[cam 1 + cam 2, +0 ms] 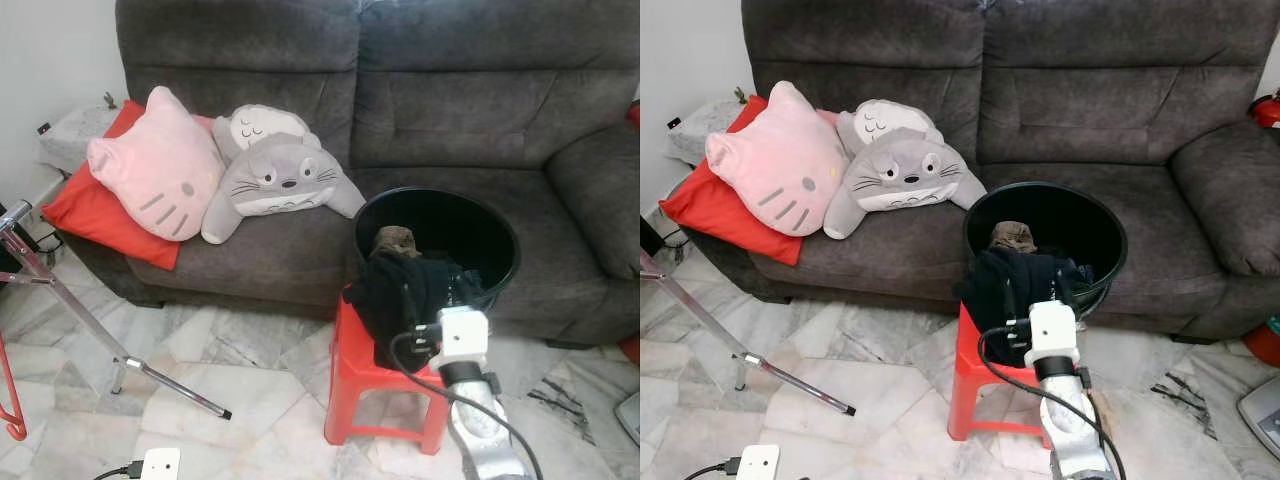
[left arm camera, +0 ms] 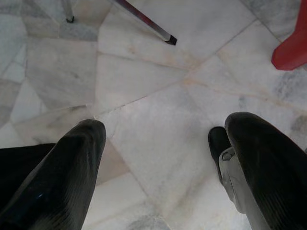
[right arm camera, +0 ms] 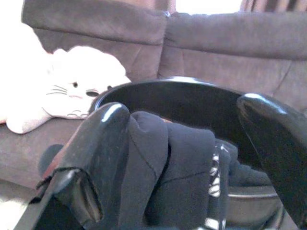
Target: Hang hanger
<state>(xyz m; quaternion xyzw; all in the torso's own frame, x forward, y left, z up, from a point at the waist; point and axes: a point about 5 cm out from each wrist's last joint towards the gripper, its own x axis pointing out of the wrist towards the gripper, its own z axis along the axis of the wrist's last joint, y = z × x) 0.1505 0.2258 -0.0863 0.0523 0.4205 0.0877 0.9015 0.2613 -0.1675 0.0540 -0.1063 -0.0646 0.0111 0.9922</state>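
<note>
- Head views: right pincer reaches into the black garment draped over the black bucket rim on the red stool. Risk: tugging cloth tips the bucket off the stool.
- A red hanger shows at far left near the rack leg, well apart from the garment; the reach is aimed elsewhere.
- Left wrist view: left pincer open, empty, over the marble floor.
- Right wrist view: right fingers spread wide around dark cloth, not clamped; the fold could slip out.
</note>
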